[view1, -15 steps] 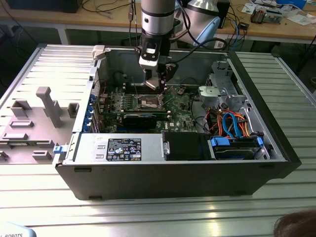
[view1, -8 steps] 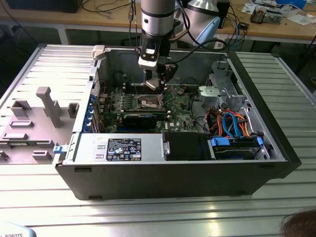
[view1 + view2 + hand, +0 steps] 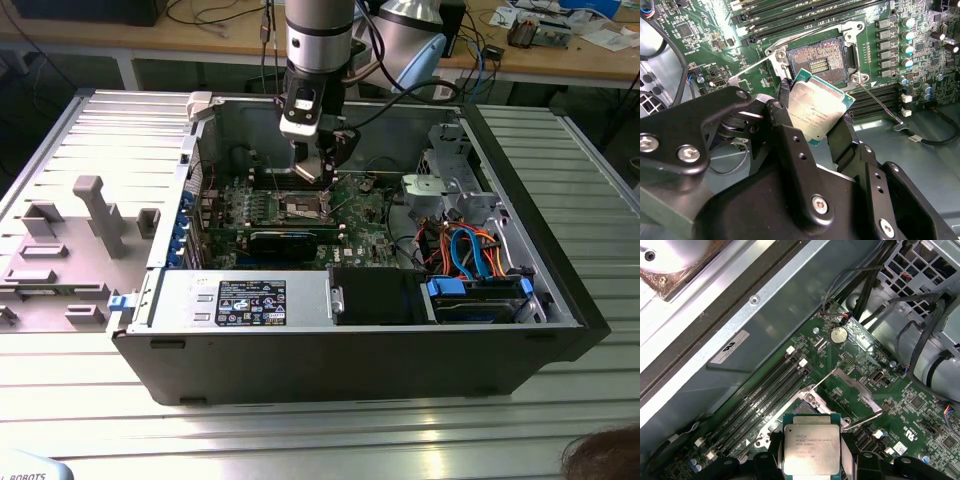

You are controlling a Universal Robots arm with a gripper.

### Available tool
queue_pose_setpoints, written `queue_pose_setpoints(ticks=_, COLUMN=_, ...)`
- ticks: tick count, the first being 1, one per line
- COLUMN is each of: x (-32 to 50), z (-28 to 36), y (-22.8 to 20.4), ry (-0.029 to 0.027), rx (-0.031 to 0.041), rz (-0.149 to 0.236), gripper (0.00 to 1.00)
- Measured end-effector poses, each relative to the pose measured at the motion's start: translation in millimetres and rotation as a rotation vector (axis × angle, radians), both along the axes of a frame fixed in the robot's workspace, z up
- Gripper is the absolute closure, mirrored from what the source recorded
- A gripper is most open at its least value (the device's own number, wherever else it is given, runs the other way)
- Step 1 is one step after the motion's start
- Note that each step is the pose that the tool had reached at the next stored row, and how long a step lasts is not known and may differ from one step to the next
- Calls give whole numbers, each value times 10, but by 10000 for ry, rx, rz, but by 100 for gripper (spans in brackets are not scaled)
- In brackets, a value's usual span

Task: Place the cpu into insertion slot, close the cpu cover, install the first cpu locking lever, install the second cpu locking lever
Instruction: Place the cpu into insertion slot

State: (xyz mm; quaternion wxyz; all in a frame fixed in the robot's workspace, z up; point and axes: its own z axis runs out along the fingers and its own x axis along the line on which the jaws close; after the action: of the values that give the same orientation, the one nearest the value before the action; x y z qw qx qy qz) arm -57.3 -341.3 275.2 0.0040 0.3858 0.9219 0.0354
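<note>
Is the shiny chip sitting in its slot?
No, the gripper holds the cpu clear of the empty insertion slot in the second wrist view.

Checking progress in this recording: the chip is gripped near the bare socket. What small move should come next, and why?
Probably a short, careful descent toward the insertion slot. The gripper is shut on the edges of the cpu, and in the second wrist view the cpu hangs short of the slot, not seated, while the slot's contacts lie uncovered.
</note>
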Motion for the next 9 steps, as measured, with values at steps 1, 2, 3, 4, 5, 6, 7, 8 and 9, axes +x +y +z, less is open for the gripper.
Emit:
queue_pose_setpoints(ticks=1, x=0, z=-1, y=0, ry=0, rx=0, rz=-6, gripper=45)
queue_pose_setpoints(ticks=2, x=0, z=-2, y=0, ry=0, rx=0, rz=-17, gripper=45)
queue_pose_setpoints(ticks=3, x=0, z=-4, y=0, ry=0, rx=0, rz=-29, gripper=45)
queue_pose_setpoints(ticks=4, x=0, z=-5, y=0, ry=0, rx=0, rz=-41, gripper=45)
queue_pose_setpoints(ticks=5, x=0, z=-6, y=0, ry=0, rx=0, rz=-47, gripper=45)
queue_pose_setpoints(ticks=6, x=0, z=-7, y=0, ry=0, rx=0, rz=-53, gripper=45)
queue_pose_setpoints(ticks=7, x=0, z=-8, y=0, ry=0, rx=0, rz=-59, gripper=45)
queue_pose_setpoints(ticks=8, x=0, z=-9, y=0, ry=1, rx=0, rz=-67, gripper=45)
queue_pose_setpoints(ticks=9, x=0, z=-10, y=0, ry=0, rx=-1, rz=-76, gripper=45)
